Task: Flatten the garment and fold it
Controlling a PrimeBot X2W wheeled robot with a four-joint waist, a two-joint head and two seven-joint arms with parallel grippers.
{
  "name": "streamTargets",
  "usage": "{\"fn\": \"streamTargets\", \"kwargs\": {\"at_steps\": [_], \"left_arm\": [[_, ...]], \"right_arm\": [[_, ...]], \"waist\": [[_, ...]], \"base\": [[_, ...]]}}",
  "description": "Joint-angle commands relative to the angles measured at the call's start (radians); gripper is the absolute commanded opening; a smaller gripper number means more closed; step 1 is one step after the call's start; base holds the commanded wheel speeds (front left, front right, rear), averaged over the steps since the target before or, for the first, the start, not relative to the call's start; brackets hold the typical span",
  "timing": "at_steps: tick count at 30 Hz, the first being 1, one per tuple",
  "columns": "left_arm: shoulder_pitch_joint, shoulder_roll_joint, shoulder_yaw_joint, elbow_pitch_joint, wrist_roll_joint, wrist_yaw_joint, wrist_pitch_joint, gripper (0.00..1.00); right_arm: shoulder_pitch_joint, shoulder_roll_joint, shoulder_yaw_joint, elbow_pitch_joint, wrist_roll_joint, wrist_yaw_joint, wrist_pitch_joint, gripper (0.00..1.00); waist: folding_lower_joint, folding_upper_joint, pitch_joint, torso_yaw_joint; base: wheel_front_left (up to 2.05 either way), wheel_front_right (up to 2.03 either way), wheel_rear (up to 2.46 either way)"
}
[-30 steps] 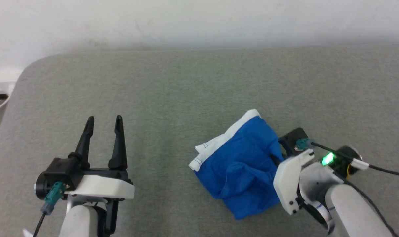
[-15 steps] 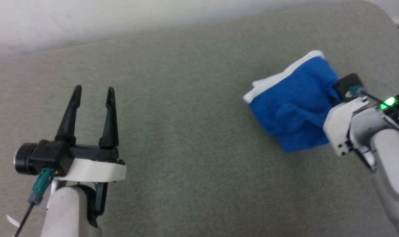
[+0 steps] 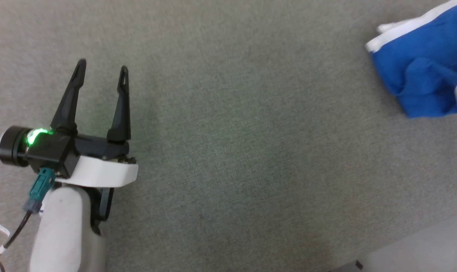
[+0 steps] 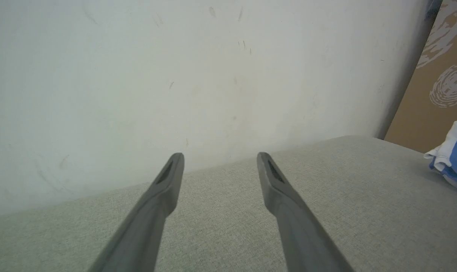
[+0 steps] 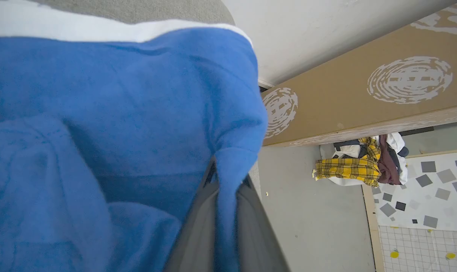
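Garment (image 5: 119, 105) fold sits pinched in the right claw (image 5: 225, 177); left claw (image 3: 102, 66) points forward, spread.

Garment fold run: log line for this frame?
stage: flattening not done | garment: bunched | right gripper: shut on garment fold | left gripper: open, empty, over grey surface

A grey-green woven fabric surface (image 3: 251, 132) spreads across the head view, with pale grey floor (image 3: 420, 245) at 5 o'clock. A scuffed white wall (image 4: 137, 75) rises behind it in the left wrist view. The right wrist view has a brown cardboard panel with white swirl prints (image 5: 364, 98) at 2 o'clock, a yellow-plaid clothes heap (image 5: 349, 168) at 3 o'clock and a grey-squared white mat (image 5: 420, 189) at 4 o'clock.
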Motion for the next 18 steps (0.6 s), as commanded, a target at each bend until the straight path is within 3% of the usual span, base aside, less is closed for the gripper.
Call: {"fn": "streamTargets", "kwargs": {"at_steps": [1, 8, 9, 10, 11, 18], "left_arm": [[-0.016, 0.007, -0.002, -0.006, 0.009, -0.004, 0.002, 1.0], [-0.028, 0.004, -0.013, -0.007, 0.007, 0.005, 0.001, 1.0], [-0.025, 0.001, -0.014, -0.003, 0.004, 0.007, 0.0, 1.0], [-0.022, -0.003, -0.016, 0.003, 0.001, 0.008, -0.001, 1.0], [-0.017, -0.009, -0.016, 0.01, -0.003, 0.011, -0.002, 1.0], [0.045, -0.056, -0.023, 0.068, -0.044, 0.022, -0.006, 1.0]], "right_arm": [[-0.025, -0.004, -0.009, 0.009, -0.014, -0.002, -0.009, 0.0], [-0.082, -0.004, -0.122, 0.079, -0.115, -0.002, -0.029, 0.0], [-0.083, 0.001, -0.133, 0.085, -0.129, -0.002, -0.031, 0.12], [-0.081, 0.005, -0.144, 0.088, -0.141, -0.002, -0.037, 0.66], [-0.079, 0.008, -0.162, 0.09, -0.149, -0.002, -0.043, 1.0], [-0.008, 0.028, -0.252, 0.07, -0.175, -0.002, -0.086, 1.0]], "waist": [[-0.0002, -0.0001, 0.072, -0.005], [-0.0002, -0.0001, 0.076, 0.038], [-0.0002, -0.0001, 0.066, 0.043], [-0.0002, -0.0001, 0.053, 0.05], [-0.0002, -0.0001, 0.038, 0.056], [-0.0002, -0.0001, -0.127, 0.115]], "base": [[0.0, 0.0, 0.0], [0.0, 0.0, 0.0], [0.0, 0.0, 0.0], [0.0, 0.0, 0.0], [0.0, 0.0, 0.0], [0.0, 0.0, 0.0]]}}
